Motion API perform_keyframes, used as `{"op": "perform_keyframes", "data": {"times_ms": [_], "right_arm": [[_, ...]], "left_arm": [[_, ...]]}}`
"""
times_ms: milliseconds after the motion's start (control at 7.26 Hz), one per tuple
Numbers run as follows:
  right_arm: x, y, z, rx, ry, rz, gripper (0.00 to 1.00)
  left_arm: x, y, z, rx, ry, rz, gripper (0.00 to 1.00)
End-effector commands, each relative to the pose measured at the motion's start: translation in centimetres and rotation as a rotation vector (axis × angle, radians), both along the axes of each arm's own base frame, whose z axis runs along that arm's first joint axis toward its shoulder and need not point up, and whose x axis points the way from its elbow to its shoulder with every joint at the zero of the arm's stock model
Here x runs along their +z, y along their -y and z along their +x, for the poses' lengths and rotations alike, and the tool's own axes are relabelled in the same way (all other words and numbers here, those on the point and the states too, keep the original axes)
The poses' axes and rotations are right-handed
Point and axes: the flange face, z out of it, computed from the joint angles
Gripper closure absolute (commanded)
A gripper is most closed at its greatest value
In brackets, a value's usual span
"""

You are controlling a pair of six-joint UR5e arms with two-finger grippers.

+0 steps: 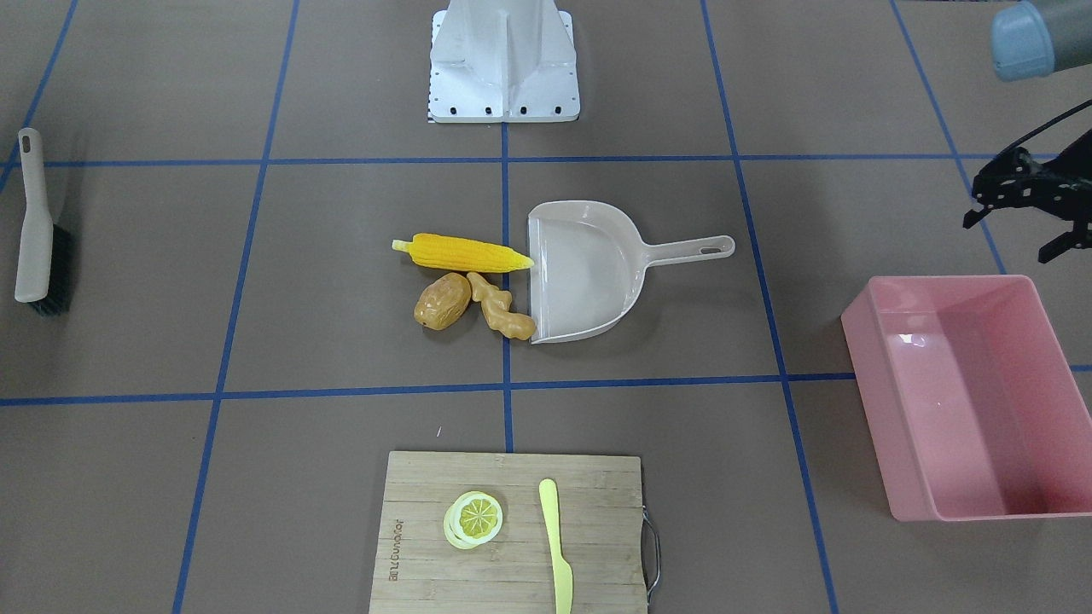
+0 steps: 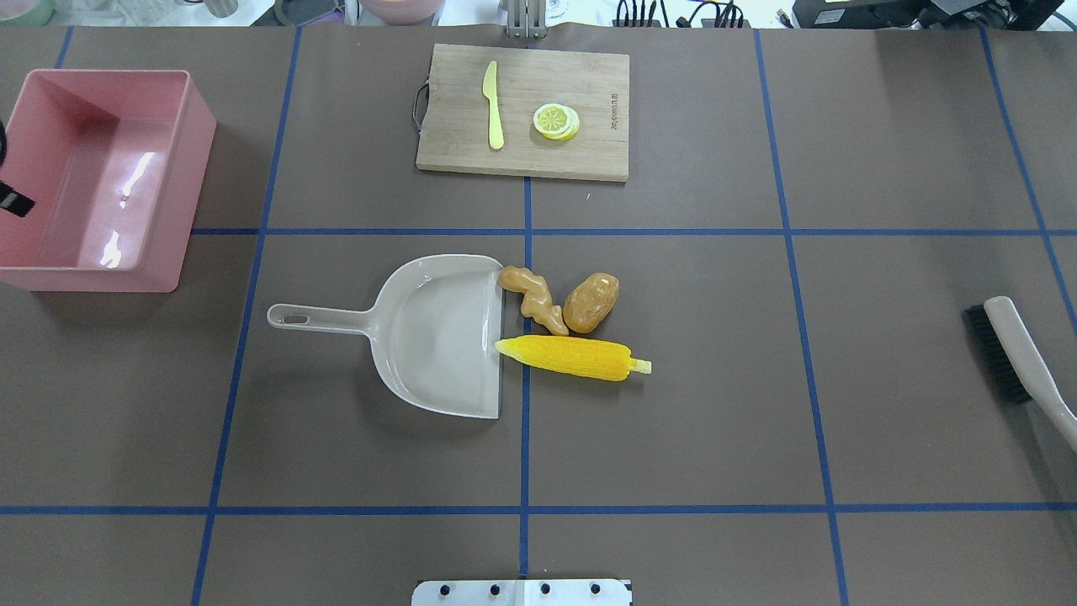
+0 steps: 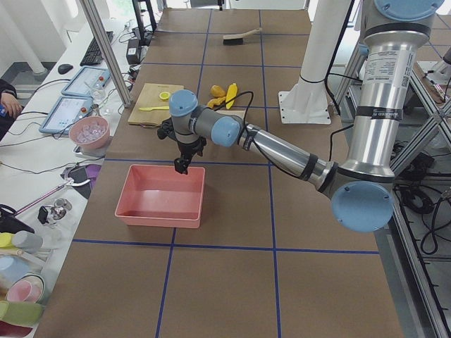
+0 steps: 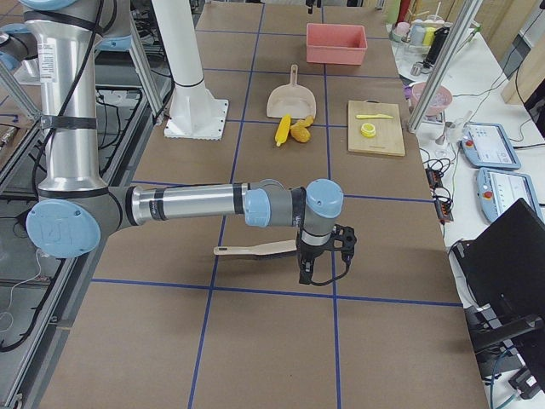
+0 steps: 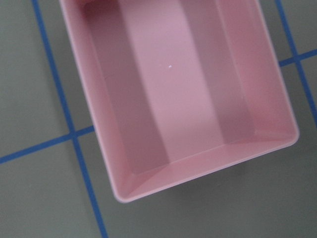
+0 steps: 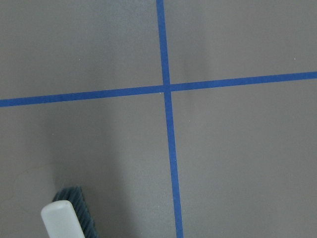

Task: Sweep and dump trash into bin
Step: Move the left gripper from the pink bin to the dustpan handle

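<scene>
The trash lies mid-table: a yellow corn cob (image 1: 465, 252), a brown potato (image 1: 442, 300) and a tan ginger root (image 1: 502, 309), all at the open mouth of the beige dustpan (image 1: 589, 269). The corn's tip and the ginger touch the dustpan's lip. The pink bin (image 1: 972, 392) stands empty at the robot's left end and fills the left wrist view (image 5: 188, 89). My left gripper (image 1: 1007, 239) hovers over the bin's rim, open and empty. My right gripper (image 4: 319, 268) hangs beside the brush (image 4: 255, 249); it is open.
The brush (image 1: 36, 230) lies flat at the robot's right end; its bristle end shows in the right wrist view (image 6: 67, 215). A wooden cutting board (image 1: 426, 546) at the far edge carries a lemon slice (image 1: 473, 518) and a pale yellow knife (image 1: 556, 546). The robot's base plate (image 1: 503, 85) stands at the near edge.
</scene>
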Motion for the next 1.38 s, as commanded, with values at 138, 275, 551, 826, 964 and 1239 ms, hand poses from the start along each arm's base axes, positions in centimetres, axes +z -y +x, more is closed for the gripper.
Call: {"op": "perform_keyframes", "data": {"times_ms": [138, 275, 551, 826, 964, 1239], "right_arm": [[-0.5, 0.0, -0.1, 0.0, 0.009, 0.009, 0.0], [-0.6, 0.0, -0.1, 0.001, 0.009, 0.009, 0.0], [-1.8, -0.7, -0.4, -0.006, 0.035, 0.028, 0.0], [-1.5, -3.7, -0.1, 0.004, 0.035, 0.009, 0.0], [-3.2, -5.9, 0.0, 0.039, 0.047, 0.001, 0.0], [-4.3, -13.4, 0.3, 0.04, 0.078, -0.027, 0.0]], "left_arm": [[-8.7, 0.6, 7.2, 0.122, -0.061, 0.179, 0.01], [-10.0, 0.4, 7.5, 0.127, -0.079, 0.223, 0.01], [-11.6, -0.7, 11.1, 0.192, -0.113, 0.285, 0.01], [-16.0, -1.5, 14.6, 0.251, -0.156, 0.35, 0.01], [-18.2, -2.3, 16.9, 0.29, -0.181, 0.387, 0.01], [-19.9, -3.3, 18.2, 0.39, -0.18, 0.57, 0.01]]}}
